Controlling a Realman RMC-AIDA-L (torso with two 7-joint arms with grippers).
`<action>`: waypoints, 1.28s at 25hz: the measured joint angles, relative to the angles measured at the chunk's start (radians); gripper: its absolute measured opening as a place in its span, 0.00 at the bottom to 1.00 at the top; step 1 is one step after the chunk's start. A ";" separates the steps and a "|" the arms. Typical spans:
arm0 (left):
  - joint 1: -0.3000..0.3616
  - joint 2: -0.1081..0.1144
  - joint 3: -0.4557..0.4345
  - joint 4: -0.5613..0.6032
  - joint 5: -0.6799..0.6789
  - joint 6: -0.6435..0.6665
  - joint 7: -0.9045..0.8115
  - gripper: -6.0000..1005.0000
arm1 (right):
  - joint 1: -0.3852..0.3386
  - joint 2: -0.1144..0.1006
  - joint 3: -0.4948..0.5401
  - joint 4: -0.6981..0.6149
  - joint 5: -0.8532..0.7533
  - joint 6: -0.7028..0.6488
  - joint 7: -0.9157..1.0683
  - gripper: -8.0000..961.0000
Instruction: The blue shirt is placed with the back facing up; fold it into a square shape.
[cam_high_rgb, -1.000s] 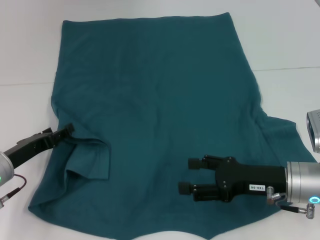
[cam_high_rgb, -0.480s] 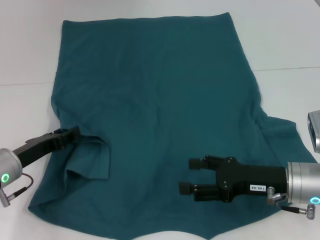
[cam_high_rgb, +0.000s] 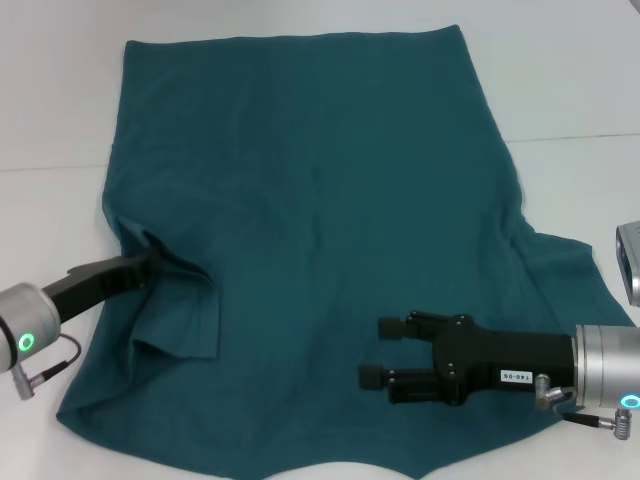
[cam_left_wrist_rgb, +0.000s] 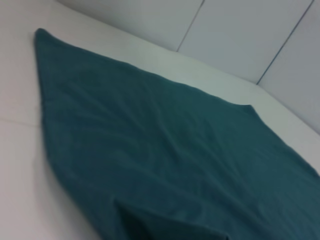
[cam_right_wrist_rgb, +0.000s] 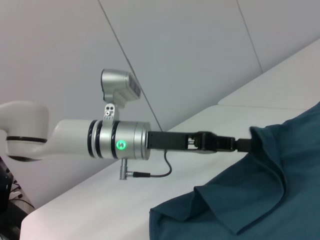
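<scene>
The blue shirt (cam_high_rgb: 320, 230) lies spread across the white table (cam_high_rgb: 560, 80), its soft, plain cotton faintly rippled. No container is in view. At the shirt's left edge the sleeve is pulled inward into a raised, creased flap. The left gripper (cam_high_rgb: 150, 262) is closing on that sleeve fold, its dark fingers still partly open. The right gripper (cam_high_rgb: 380, 352) hovers over the shirt's lower right area, its 2 black fingers spread apart and holding nothing.
</scene>
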 joint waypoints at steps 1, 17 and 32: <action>-0.007 0.000 0.000 -0.001 0.000 0.001 -0.001 0.30 | 0.000 0.000 0.000 0.000 0.000 0.000 0.000 0.98; -0.025 -0.001 0.033 0.000 -0.040 0.094 0.000 0.09 | -0.014 0.001 0.000 0.002 0.000 0.009 -0.013 0.98; 0.084 0.002 0.028 0.099 -0.092 0.104 -0.040 0.26 | -0.012 -0.001 0.001 -0.004 0.000 0.008 -0.004 0.98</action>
